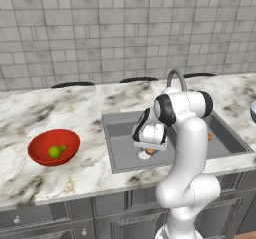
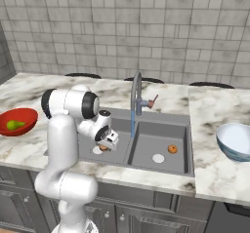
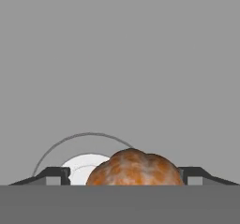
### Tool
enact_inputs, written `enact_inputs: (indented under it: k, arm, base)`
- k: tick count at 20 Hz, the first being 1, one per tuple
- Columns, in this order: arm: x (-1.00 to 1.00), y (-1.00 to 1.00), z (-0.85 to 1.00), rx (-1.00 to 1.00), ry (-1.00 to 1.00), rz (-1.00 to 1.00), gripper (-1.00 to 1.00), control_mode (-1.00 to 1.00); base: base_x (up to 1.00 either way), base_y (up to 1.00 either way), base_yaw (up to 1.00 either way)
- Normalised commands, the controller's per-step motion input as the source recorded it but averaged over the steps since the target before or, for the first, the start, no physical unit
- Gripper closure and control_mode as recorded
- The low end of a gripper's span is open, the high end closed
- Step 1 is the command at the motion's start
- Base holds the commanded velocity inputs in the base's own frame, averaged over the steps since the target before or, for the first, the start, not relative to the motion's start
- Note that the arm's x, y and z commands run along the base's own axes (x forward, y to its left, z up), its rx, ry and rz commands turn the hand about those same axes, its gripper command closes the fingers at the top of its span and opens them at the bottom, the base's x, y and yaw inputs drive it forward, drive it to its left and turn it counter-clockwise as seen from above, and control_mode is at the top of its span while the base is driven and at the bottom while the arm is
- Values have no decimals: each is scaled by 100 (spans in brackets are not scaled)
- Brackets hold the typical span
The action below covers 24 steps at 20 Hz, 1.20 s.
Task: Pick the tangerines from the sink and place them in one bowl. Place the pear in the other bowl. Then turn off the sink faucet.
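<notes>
Sitting round between the gripper [image 3: 125, 176] fingertips, tangerine [image 3: 134, 168] looks not yet held at bottom center; right base view adds a second tangerine [image 2: 172, 149].

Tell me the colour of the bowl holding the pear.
Glossy red: the wide shallow red bowl holds the yellow-green pear, clearest in the left base view.

Two tangerines [image 2: 172, 149] [image 2: 103, 148], one pear [image 2: 15, 125], two bowls (red [image 2: 22, 116], pale bluish-white [image 2: 236, 140]), one faucet [image 2: 136, 96], two drains [image 2: 158, 158] [image 2: 97, 150].
</notes>
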Motion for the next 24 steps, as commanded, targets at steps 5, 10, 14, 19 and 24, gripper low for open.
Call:
enact_inputs:
  k: [5,10,14,19,24]
  arm:
    - [0,-2,-26,0,-1,0,100,-100]
    - [-28,-23,34,0,-19,0,100,-100]
    - [-45,-23,91,-1,-30,0,100,-100]
    - [-50,-22,99,-2,-24,0,100,-100]
    - [-47,-37,99,-4,-11,-9,100,-100]
  base:
    - [0,0,0]
    - [0,0,0]
    - [0,0,0]
    - [0,0,0]
    - [0,0,0]
